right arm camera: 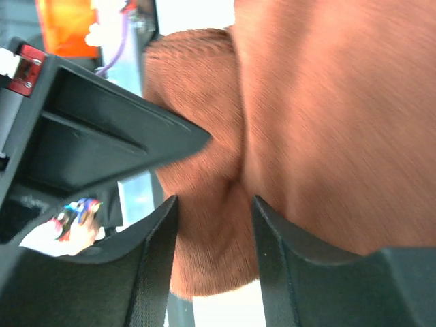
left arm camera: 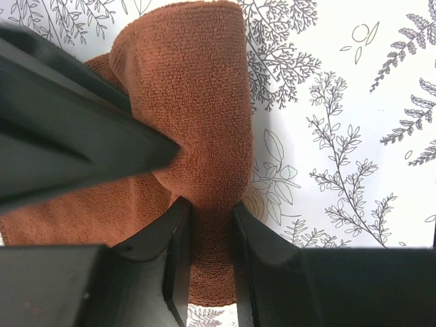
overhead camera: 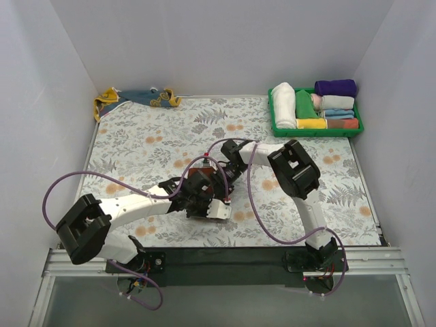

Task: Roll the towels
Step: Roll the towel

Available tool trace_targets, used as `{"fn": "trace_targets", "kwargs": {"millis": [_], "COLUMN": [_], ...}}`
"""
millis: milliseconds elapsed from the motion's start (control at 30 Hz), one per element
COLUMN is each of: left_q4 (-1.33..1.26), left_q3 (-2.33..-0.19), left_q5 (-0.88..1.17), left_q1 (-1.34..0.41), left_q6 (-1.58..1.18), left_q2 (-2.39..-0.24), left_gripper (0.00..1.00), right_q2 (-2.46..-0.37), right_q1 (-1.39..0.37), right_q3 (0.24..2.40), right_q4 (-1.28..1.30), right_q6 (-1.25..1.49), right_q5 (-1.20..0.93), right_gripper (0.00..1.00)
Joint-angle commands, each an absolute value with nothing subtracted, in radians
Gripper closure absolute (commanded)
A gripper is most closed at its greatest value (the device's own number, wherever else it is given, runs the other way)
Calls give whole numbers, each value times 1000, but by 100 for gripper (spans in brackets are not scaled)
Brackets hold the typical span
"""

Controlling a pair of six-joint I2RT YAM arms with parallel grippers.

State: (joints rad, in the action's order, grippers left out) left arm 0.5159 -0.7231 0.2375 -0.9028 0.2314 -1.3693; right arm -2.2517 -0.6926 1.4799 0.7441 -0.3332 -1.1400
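**Rust towel between both grippers, mid-table**

Top view: the rust-brown towel [left arm camera: 194, 88] sits just to the 6 o'clock side of the centre of the table [overhead camera: 136, 146], mostly hidden under the two wrists. The left arm reaches it from 8 o'clock and the right forearm from 2 o'clock — the two heads meet over the cloth.

Left gripper [left arm camera: 210, 208]: clenched on the rust-brown towel. In my left wrist view a thick fold of cloth is pinched in the narrow gap between its fingers [left arm camera: 174, 259]. Past them it bulges toward 12 o'clock as a rounded lobe, and a flatter layer spreads toward 8 o'clock. A black finger [left arm camera: 88, 146] of the other arm comes in from 9 o'clock, its tip touching the lobe.

Right gripper [right arm camera: 214, 203]: the jaws stand apart with rust cloth filling the gap between them (this view is blurred and very close). I cannot tell whether they press the cloth or merely straddle it.

Mustard-yellow towel [overhead camera: 139, 97]: lying crumpled and unrolled along the far edge at 11 o'clock, against the back wall — well apart from both arms.

Green tray [overhead camera: 320, 131]: at 1 o'clock, holding rolled cloths [overhead camera: 286, 105] side by side.
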Motion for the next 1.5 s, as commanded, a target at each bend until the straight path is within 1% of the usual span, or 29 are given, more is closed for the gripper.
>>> {"fn": "trace_targets", "kwargs": {"millis": [0, 100, 300, 433, 533, 633, 733, 800, 933, 1033, 1100, 1133, 1233, 1333, 1433, 1467], "left_q4": [709, 735, 772, 831, 886, 949, 1011, 1038, 1088, 1114, 1141, 1173, 1202, 1233, 1252, 1256], "left_q3": [-703, -707, -745, -790, -840, -906, -965, -989, -1046, -1101, -1138, -1187, -1233, -1290, -1334, -1342], "left_q5": [344, 377, 466, 560, 613, 699, 771, 802, 813, 825, 844, 856, 854, 856, 851, 848], "left_q1": [-907, -907, -873, -802, -697, -628, -594, -584, -562, -537, -525, -503, -489, -476, -460, -459], "left_q6": [215, 209, 192, 213, 242, 293, 353, 400, 454, 465, 480, 514, 531, 557, 568, 571], "left_q2": [-1402, -1420, -1468, -1506, -1549, -1635, -1699, -1733, -1837, -1920, -1963, -2045, -2103, -2160, -2209, -2218], "left_gripper": [100, 100, 100, 100, 100, 100, 100, 98, 97, 95, 94, 92, 92, 91, 91, 90], "right_q2": [-2183, -2164, -2184, -2186, -2177, -2145, -2070, -2031, -1903, -1808, -1749, -1635, -1582, -1545, -1505, -1496], "right_q1": [-620, -591, -592, -592, -591, -583, -561, -542, -483, -405, -391, -391, -396, -426, -503, -561], "right_q3": [1454, 1445, 1408, 1388, 1382, 1382, 1381, 1376, 1371, 1359, 1326, 1277, 1237, 1217, 1197, 1186], "right_q4": [694, 652, 620, 614, 615, 615, 615, 612, 606, 604, 598, 585, 575, 580, 574, 566], "right_q6": [-287, -242, -210, -203, -198, -196, -213, -225, -245, -267, -310, -346, -359, -393, -437, -451], "right_q5": [-916, -864, -801, -755, -741, -753, -773, -738, -693, -710, -715, -733, -753, -730, -680, -658], "right_gripper": [55, 55, 55, 53, 51, 51, 51, 49, 48, 49, 50, 50, 50, 50, 49, 49]}}
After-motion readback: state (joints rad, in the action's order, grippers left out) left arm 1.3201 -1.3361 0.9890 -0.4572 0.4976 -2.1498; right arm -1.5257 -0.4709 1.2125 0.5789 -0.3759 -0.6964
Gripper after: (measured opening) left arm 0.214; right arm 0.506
